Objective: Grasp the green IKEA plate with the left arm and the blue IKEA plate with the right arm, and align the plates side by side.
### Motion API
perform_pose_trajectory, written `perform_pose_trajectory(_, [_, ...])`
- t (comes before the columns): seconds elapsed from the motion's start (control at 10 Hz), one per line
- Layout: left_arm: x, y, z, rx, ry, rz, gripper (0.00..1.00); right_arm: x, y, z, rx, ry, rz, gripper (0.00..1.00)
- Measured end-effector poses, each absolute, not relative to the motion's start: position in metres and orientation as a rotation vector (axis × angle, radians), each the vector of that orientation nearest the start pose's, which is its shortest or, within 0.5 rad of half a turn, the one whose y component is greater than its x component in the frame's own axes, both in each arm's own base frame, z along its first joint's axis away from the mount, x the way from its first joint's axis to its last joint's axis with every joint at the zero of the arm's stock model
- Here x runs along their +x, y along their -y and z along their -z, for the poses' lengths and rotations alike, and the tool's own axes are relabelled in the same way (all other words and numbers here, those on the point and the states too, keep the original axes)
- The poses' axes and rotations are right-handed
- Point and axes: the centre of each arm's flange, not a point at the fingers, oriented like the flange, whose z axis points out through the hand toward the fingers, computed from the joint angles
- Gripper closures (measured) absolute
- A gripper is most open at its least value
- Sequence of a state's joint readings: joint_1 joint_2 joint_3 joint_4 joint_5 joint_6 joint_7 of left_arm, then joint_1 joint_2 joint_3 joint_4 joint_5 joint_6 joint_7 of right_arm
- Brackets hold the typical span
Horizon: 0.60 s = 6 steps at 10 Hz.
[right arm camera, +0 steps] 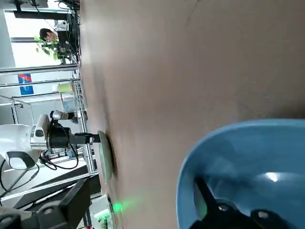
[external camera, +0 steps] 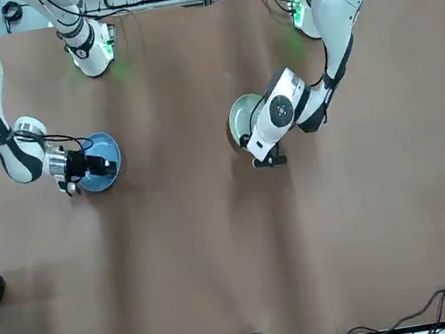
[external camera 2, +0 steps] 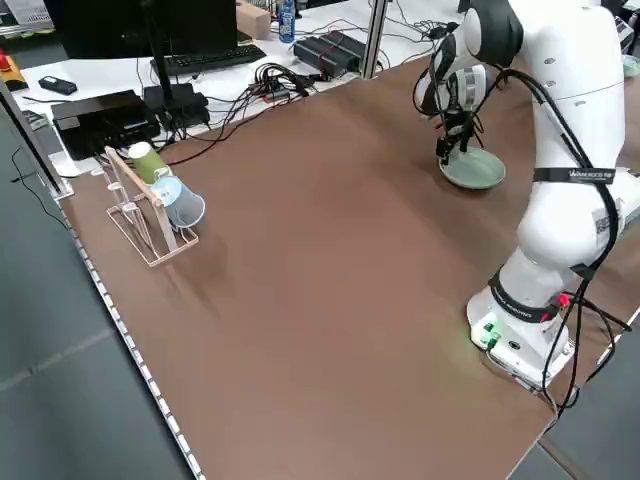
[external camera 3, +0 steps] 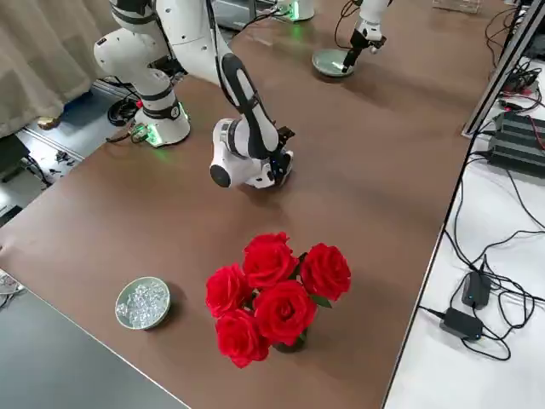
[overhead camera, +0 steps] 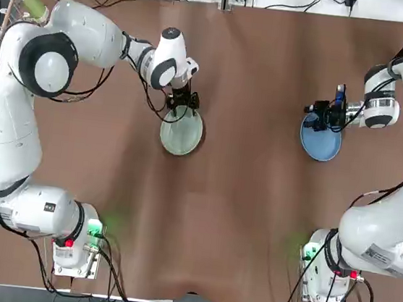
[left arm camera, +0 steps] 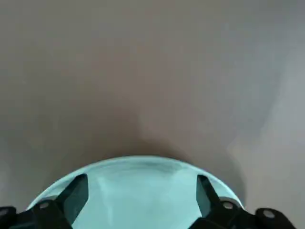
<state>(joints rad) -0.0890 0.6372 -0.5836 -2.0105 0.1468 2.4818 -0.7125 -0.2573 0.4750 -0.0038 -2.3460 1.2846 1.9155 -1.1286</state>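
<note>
Top view: brown table point(overhead camera: 237, 221), end effectors spread, left point(overhead camera: 183, 104) over green plate point(overhead camera: 181, 134), right point(overhead camera: 320, 115) over blue plate point(overhead camera: 321, 143)

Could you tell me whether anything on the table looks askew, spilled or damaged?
Nothing stands out. The green plate and the blue plate look whole, well apart on the table. The left claw is at the green plate's rim, the right claw at the blue plate's. No spills.
</note>
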Motion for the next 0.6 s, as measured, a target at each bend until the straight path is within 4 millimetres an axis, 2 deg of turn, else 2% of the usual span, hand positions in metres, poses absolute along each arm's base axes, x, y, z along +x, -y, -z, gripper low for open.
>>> perform_pose_trajectory(0.2, [0.474, 0.378, -0.18, -3.299, 0.0, -0.309, 0.0, 0.445, 0.036, -0.121, -1.969, -0.198, 0.015, 0.04])
perform_pose_trajectory(0.6, [0.479, 0.41, -0.172, -3.285, -0.064, -0.241, 0.0, 0.457, 0.011, -0.125, -1.955, -0.159, 0.054, 0.04])
